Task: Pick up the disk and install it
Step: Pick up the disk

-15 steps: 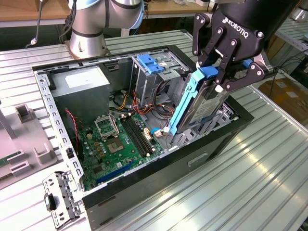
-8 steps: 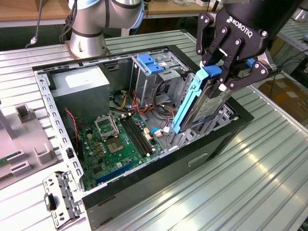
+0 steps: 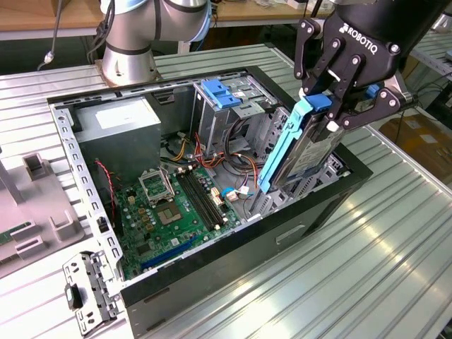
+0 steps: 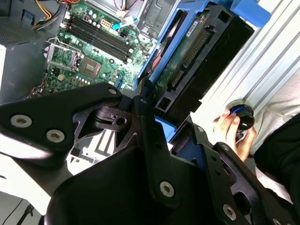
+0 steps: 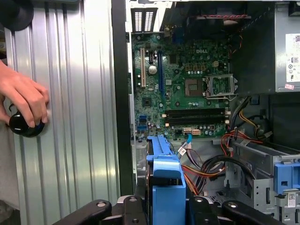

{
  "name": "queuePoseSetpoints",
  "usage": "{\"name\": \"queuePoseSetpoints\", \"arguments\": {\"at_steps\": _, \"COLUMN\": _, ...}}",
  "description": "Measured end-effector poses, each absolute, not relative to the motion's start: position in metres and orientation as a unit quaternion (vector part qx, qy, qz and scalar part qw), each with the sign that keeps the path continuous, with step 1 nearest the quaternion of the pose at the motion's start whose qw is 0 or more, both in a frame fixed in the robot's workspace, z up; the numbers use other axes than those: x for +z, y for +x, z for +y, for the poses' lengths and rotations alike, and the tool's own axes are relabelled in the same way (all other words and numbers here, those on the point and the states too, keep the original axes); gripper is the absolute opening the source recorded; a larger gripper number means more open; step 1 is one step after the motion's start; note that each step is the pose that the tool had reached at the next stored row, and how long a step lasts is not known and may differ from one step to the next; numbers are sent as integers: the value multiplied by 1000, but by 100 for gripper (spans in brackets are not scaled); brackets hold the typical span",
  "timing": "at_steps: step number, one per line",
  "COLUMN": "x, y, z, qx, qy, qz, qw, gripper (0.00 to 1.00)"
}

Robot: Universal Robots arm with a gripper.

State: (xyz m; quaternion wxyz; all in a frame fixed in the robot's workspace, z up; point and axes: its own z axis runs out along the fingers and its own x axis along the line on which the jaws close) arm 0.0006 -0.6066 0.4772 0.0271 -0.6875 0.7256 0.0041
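Observation:
The disk [image 3: 308,150] is a silver drive in a bright blue carrier [image 3: 282,145]. It hangs steeply tilted over the open computer case [image 3: 233,265], at the exterior view's right. Its lower end dips inside the case beside the wall. My gripper [image 3: 330,113] is shut on its upper end, black fingers [image 3: 316,74] on either side. In the second wrist view the disk's dark underside [image 4: 197,65] stretches away from the gripper [image 4: 157,110]. In the first wrist view the carrier's blue end [image 5: 166,180] sits between the finger links, above the green motherboard [image 5: 187,89].
Inside the case are the motherboard [image 3: 176,212], a grey power supply [image 3: 120,131], a metal drive cage [image 3: 240,113] with a blue latch [image 3: 220,92], and loose cables [image 3: 233,152]. A person's hand [image 5: 21,98] holds a black knob [image 5: 23,126] on the ribbed table beside the case. A metal bracket [image 3: 88,289] lies nearby.

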Motion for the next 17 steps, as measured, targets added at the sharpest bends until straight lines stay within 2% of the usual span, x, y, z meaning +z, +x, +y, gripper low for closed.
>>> {"name": "queuePoseSetpoints", "arguments": {"at_steps": 17, "x": 477, "y": 20, "z": -607, "qx": 4, "qy": -688, "qz": 726, "qw": 27, "gripper": 37}}
